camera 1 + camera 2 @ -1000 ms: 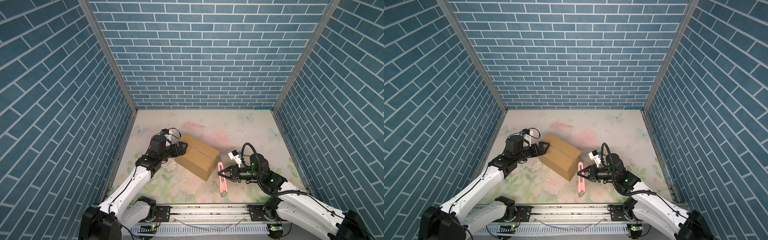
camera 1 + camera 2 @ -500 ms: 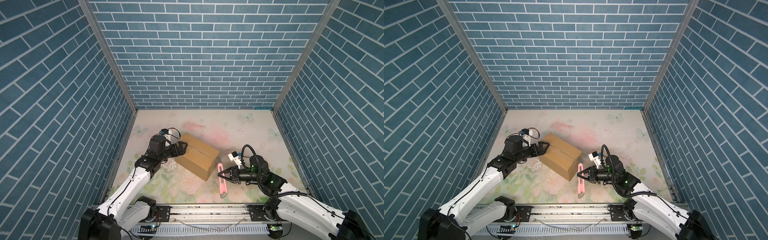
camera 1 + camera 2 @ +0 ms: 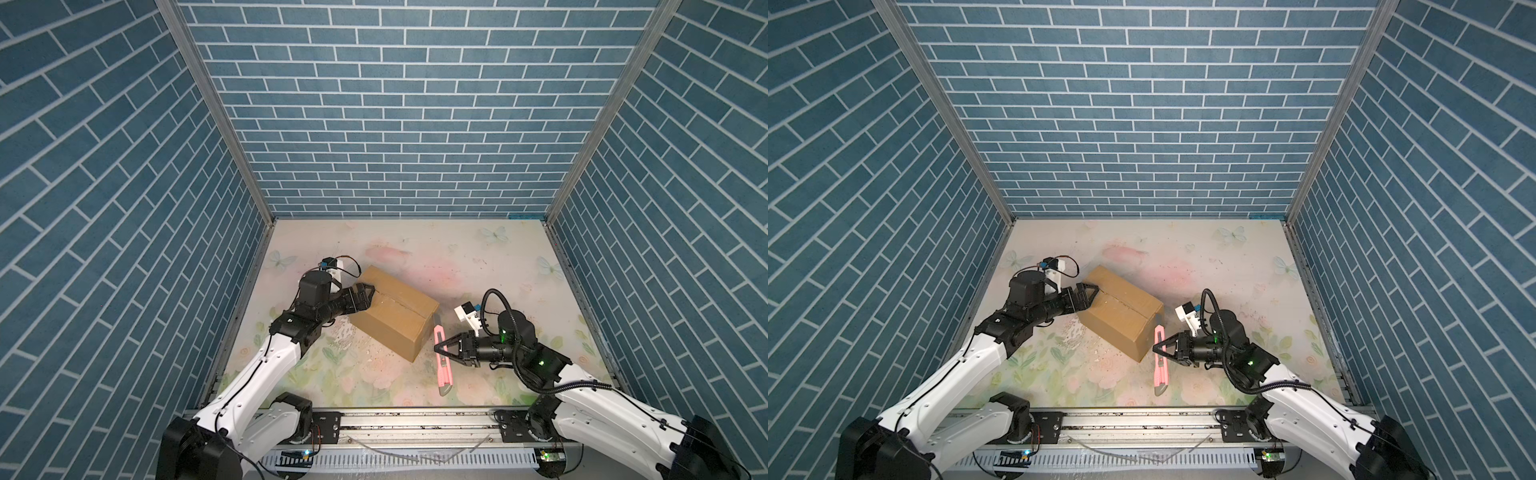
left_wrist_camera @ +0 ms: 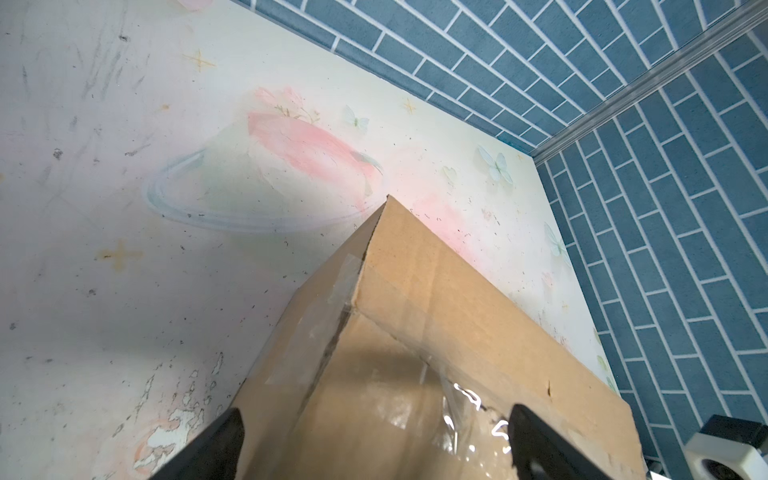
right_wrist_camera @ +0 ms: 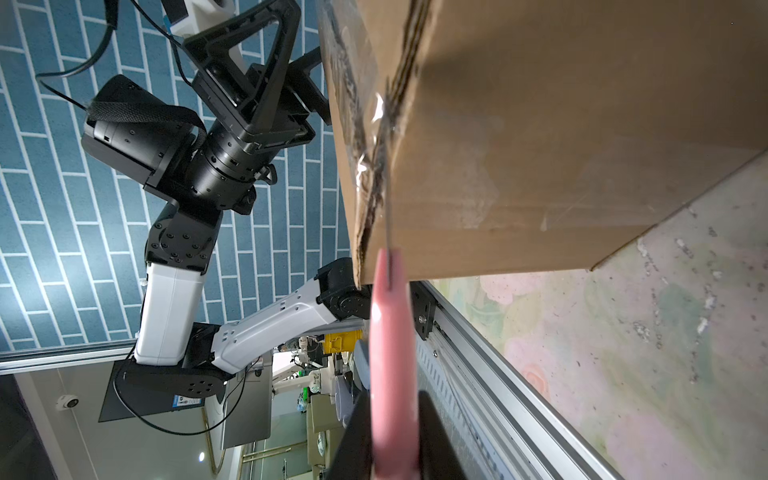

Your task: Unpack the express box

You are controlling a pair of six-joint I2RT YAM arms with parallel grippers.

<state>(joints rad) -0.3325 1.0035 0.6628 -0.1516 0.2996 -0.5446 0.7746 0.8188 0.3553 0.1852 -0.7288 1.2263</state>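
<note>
The express box (image 3: 395, 318) sits on the flowery desk (image 3: 457, 257), a bit left of the middle and turned at a slant. Its top flaps are down, and shiny clear tape runs along the seam.

The left tool (image 3: 365, 297) is at the box's left end with its fingers (image 4: 224, 440) spread wide apart. One finger is on each side of the taped end of the box (image 4: 457, 332). I cannot tell if the fingers touch the cardboard.

The right tool (image 3: 441, 353) is squeezed tight on the pink knife (image 3: 444, 376), just beside the box's right end. In the right wrist view, the knife (image 5: 390, 332) points at the box (image 5: 540, 124), and its thin blade lies against the taped seam on that end.
</note>
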